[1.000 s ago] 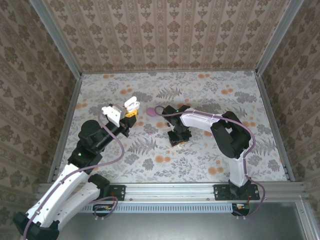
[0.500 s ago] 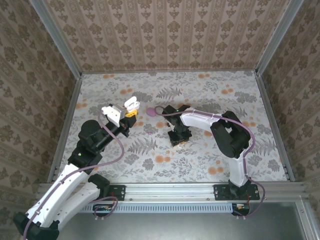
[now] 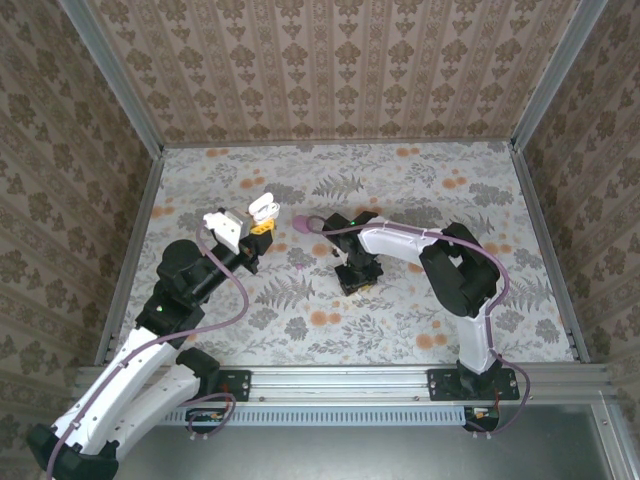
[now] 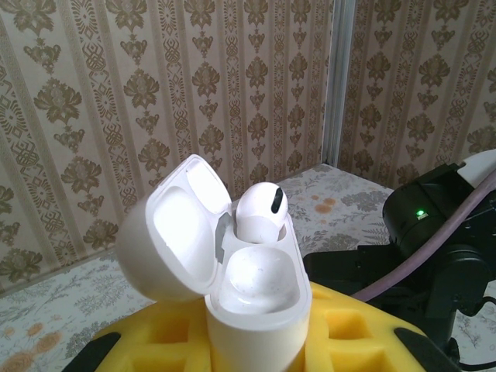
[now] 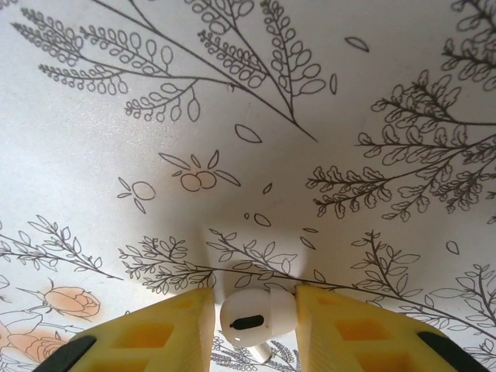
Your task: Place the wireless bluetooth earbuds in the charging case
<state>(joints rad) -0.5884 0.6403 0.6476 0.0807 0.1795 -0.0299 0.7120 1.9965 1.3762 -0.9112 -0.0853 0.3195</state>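
My left gripper [image 3: 261, 222] [image 4: 256, 345] is raised over the left of the table, shut on the charging case [image 4: 260, 306] [image 3: 262, 207]. The case looks white and stands upright between the yellow pads [image 4: 353, 333] with its lid swung open to the left. One white earbud [image 4: 261, 211] sits in the far socket and the near socket is empty. At mid-table my right gripper [image 3: 356, 280] [image 5: 255, 306] points down at the floral surface. Its yellow fingers [image 5: 349, 329] are shut on a second white earbud [image 5: 257, 318], whose stem points away from the camera.
A small pink oval [image 3: 300, 223] lies on the table between the two grippers. Patterned walls with metal corner posts [image 4: 339, 81] enclose the table [image 3: 420, 190]. The right arm's black wrist [image 4: 442, 232] is close beside the held case.
The right gripper has edged slightly left and down over the table. The left arm and the case have not moved.
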